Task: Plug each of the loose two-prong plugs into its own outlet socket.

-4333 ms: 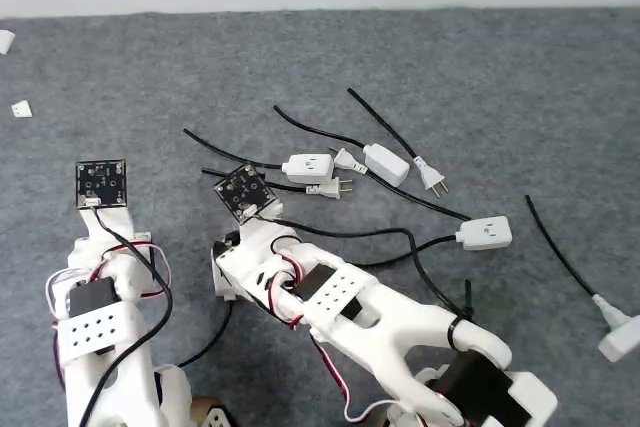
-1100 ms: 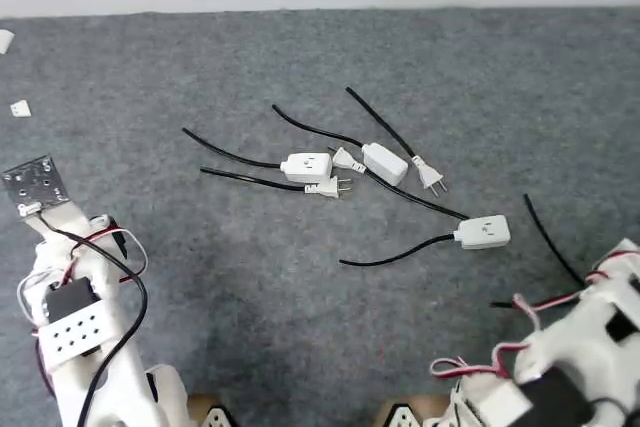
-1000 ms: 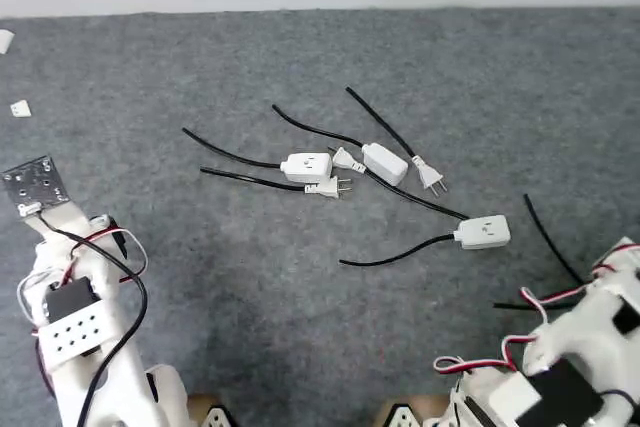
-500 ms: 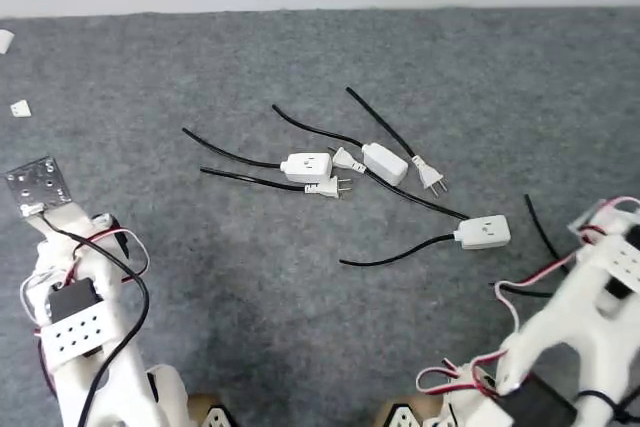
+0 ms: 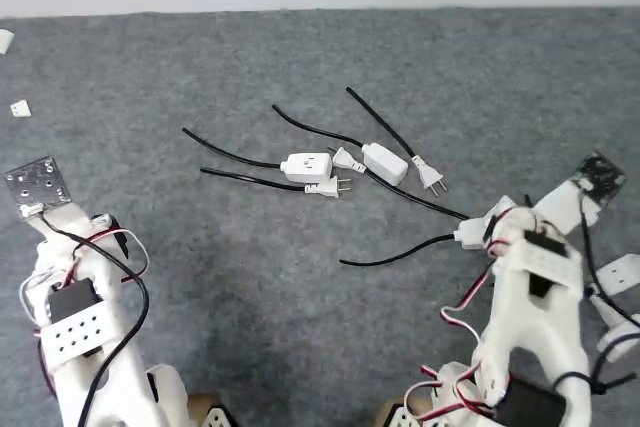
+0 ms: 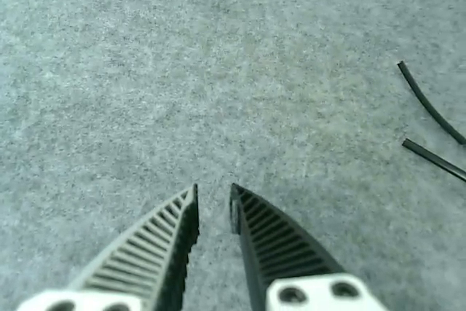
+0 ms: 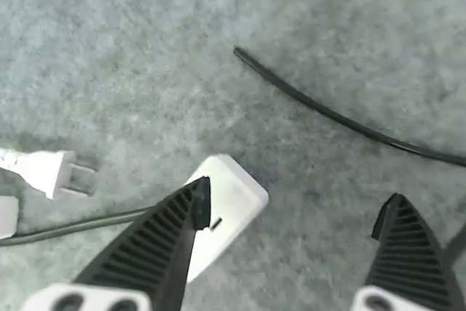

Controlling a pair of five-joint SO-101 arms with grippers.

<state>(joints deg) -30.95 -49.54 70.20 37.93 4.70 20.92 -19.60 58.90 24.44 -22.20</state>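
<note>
- Your left tool (image 6: 213,196) hangs just over the bare grey bench (image 6: 218,56). Its ribbed fingers (image 6: 164,245) are nearly together, with only a narrow slit between the tips.
- Two black cord ends (image 6: 429,107) lie off to one side, well apart from those tips.
- Your right tool (image 7: 297,194) is spread wide. One finger (image 7: 156,249) overlaps a white outlet socket (image 7: 237,194); you cannot tell whether it touches.
- A white two-prong plug (image 7: 44,169) lies near that outlet socket, prongs pointing toward it, not inserted.
- A loose cord (image 7: 328,114) crosses the bench beyond the open fingers, one cut end free.
- From above, mid-bench holds a cluster. A square socket (image 5: 306,164) has a second plug (image 5: 330,187) just beside it, unplugged.
- A small plug (image 5: 347,159) sits between the square socket and an oblong white connector (image 5: 385,163). A third plug (image 5: 430,177) lies just past the connector.
- Your right arm (image 5: 535,297) partly covers another socket (image 5: 468,235). Your left arm (image 5: 75,317) stands well apart from the cluster.
</note>
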